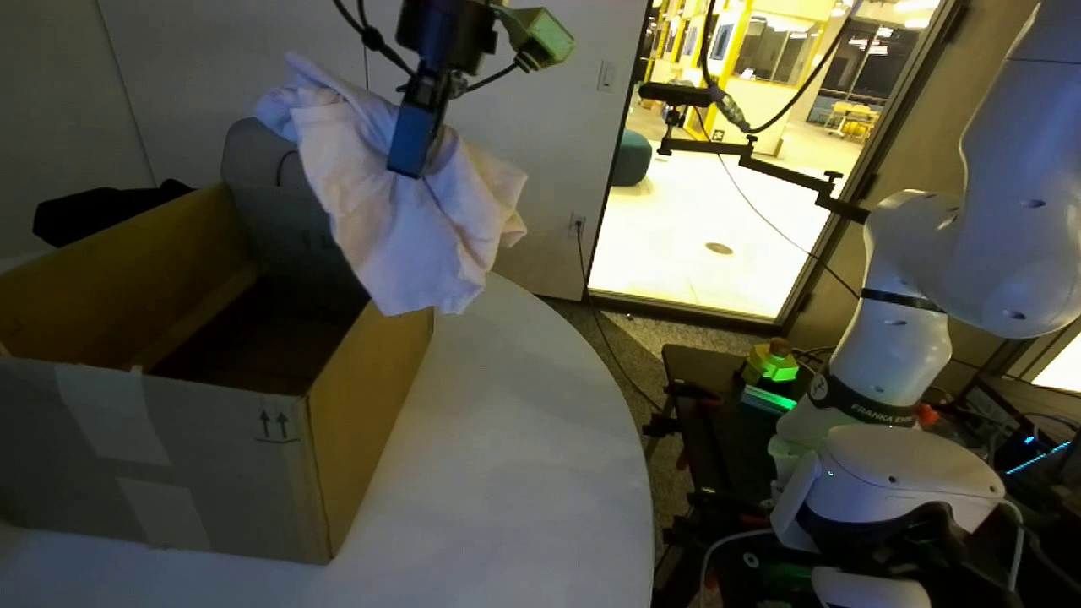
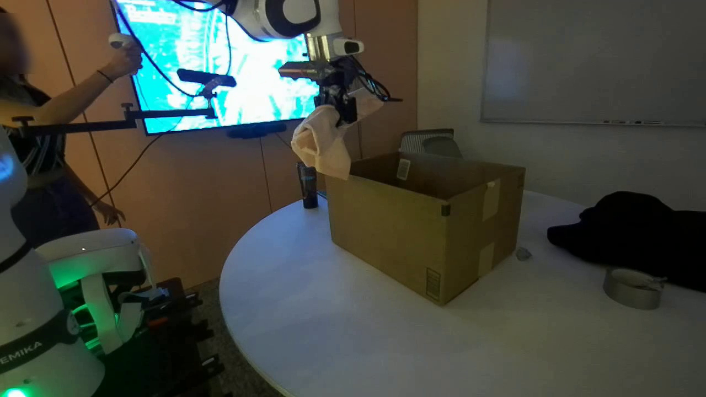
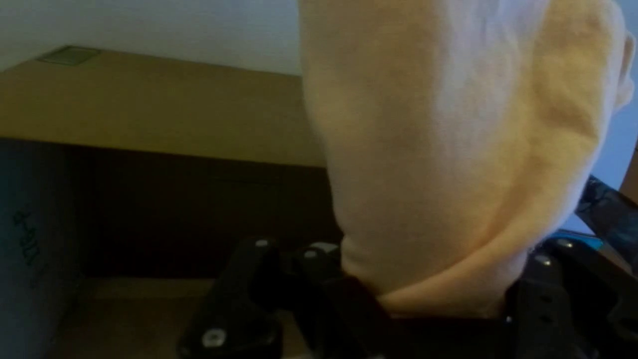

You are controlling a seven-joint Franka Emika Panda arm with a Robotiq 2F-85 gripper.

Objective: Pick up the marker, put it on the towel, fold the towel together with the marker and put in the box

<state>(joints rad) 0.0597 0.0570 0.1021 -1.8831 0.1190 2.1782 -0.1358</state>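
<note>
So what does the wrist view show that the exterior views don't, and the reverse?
Only wrist view: close-up screw heads on the claw, plus scrawled writing inside the box, at most faint elsewhere.
Only exterior: in an exterior view, a tape roll, lit screen and whiteboard; in both exterior views, the robot's base.
Shared: the claw gripping the bunched towel, and the open cardboard box.

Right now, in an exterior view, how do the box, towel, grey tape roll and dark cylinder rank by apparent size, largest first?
1. Box
2. Towel
3. Grey tape roll
4. Dark cylinder
Item 3 seems nearer the camera than item 4, so their true order is unsure.
</note>
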